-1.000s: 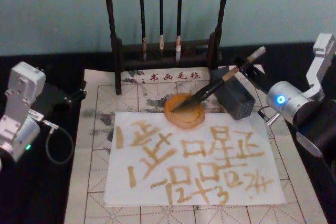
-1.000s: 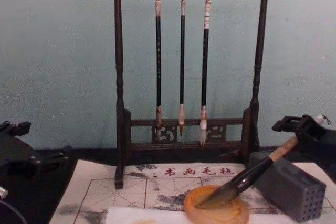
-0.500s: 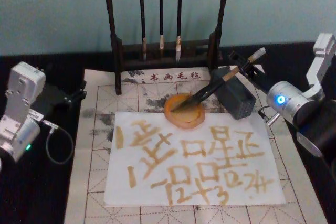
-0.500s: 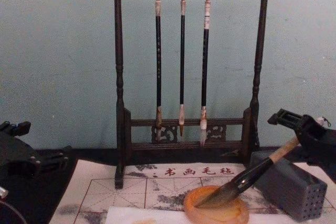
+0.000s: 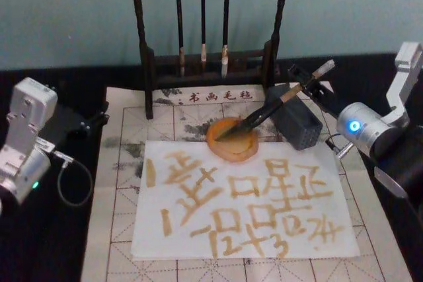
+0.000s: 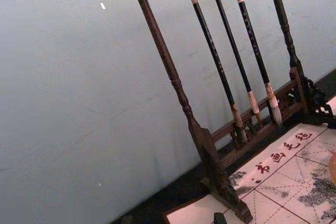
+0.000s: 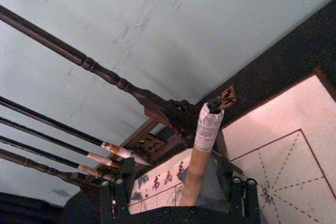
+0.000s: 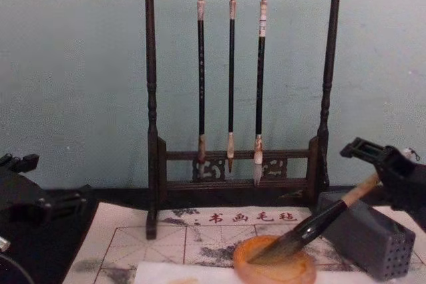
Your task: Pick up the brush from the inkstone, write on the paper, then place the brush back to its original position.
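The brush (image 5: 264,111) rests slanted, its dark tuft in the orange inkstone (image 5: 231,144) and its tan handle leaning on a grey block (image 5: 299,125). My right gripper (image 5: 306,87) stands open around the handle's upper end; in the right wrist view the fingers (image 7: 111,199) sit well clear of the handle (image 7: 202,150) on both sides. The chest view shows the brush (image 8: 319,221) and inkstone (image 8: 274,267) side-on. In front of the inkstone lies the white paper (image 5: 244,229), covered in amber characters. My left gripper (image 5: 89,120) is parked at the left, open and holding nothing.
A dark wooden rack (image 5: 205,64) with three thin hanging brushes stands behind the inkstone. The off-white mat (image 5: 125,163) with a red grid lies under everything. Black table surface shows on both sides of the mat.
The right gripper's fingers have spread apart from the brush handle and shifted slightly. The brush stays in the inkstone against the block. The left arm has not moved.
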### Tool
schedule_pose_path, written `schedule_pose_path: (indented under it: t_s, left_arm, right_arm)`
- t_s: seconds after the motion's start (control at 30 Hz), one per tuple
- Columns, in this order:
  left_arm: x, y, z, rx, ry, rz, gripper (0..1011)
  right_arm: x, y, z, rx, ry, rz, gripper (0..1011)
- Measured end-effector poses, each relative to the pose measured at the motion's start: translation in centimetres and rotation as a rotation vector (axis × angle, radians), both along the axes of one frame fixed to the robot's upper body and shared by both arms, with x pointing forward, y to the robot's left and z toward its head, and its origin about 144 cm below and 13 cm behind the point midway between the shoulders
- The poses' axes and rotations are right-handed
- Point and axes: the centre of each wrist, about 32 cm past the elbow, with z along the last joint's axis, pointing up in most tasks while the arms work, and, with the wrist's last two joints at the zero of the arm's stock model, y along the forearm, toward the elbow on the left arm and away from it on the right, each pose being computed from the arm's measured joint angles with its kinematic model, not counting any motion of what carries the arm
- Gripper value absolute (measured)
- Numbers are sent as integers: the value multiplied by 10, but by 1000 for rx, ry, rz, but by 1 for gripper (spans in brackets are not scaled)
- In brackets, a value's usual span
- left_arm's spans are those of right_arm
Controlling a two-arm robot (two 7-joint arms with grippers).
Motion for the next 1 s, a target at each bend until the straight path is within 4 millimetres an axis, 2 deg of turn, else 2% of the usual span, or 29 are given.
schedule_pose_path:
  t_s: [0.27, 0.5, 0.7, 1.0]
  left_arm:
    - [0, 0, 0, 0, 0, 0, 1001]
    - [0, 0, 0, 0, 0, 0, 1001]
    - [0, 0, 0, 0, 0, 0, 1001]
    - [0, 0, 0, 0, 0, 0, 1001]
  right_arm:
    - [-13, -10, 0, -18, -14, 2, 1000]
    - [-36, -20, 0, -79, -71, 19, 1000]
    - [-57, -18, -1, -233, -183, 46, 1000]
    - [-78, -10, -10, -498, -328, 95, 1000]
